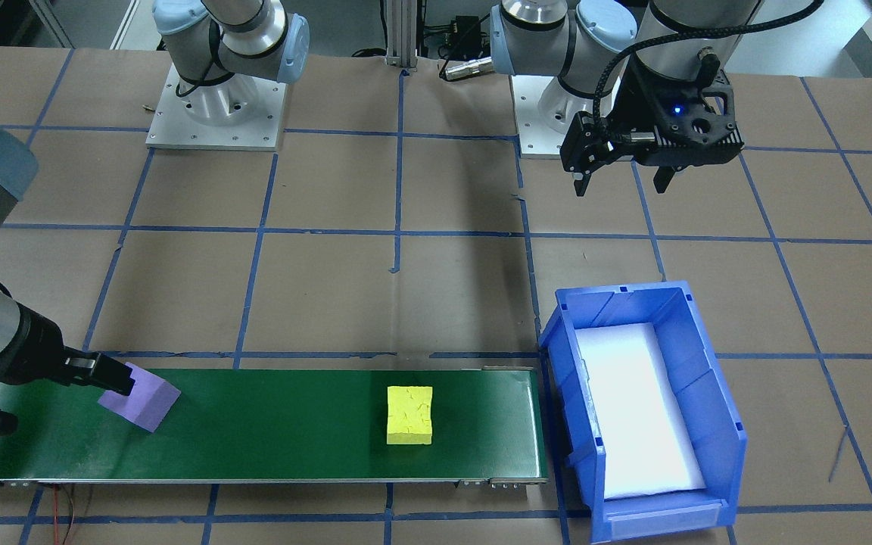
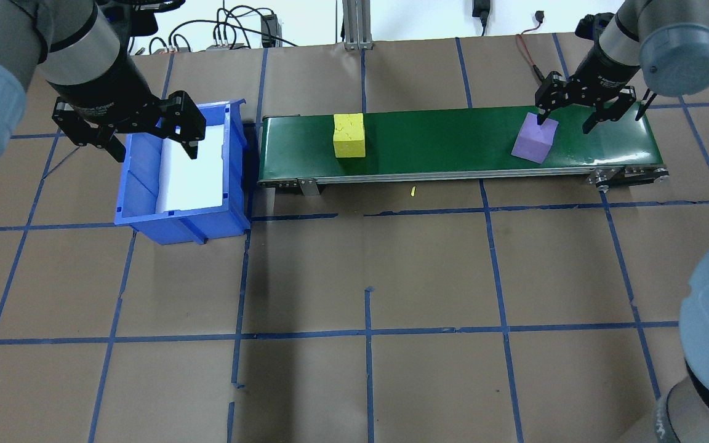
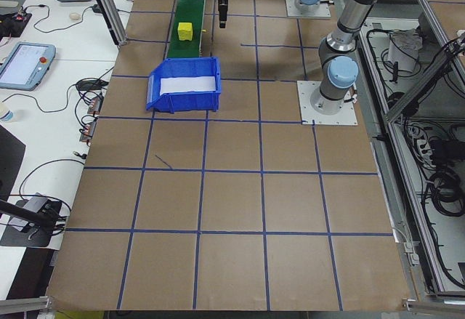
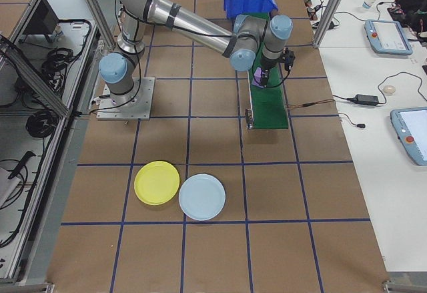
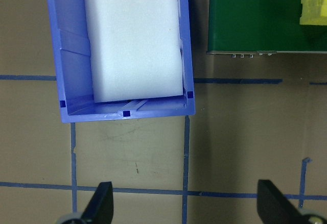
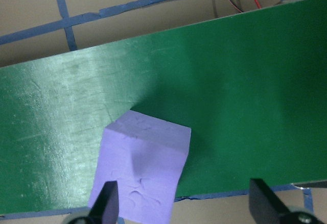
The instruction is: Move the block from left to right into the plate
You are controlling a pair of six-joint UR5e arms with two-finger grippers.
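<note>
No text, label or number can be read anywhere except the brand name Robotiq on the grippers.

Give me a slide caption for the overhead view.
Right hand open over purple block on green conveyor.

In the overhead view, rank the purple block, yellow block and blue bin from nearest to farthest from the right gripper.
1. Purple block: on the belt's right end, under the open right gripper, one finger just above its top.
2. Yellow block: farther left on the belt.
3. Blue bin: past the belt's left end, by the left gripper.
</note>
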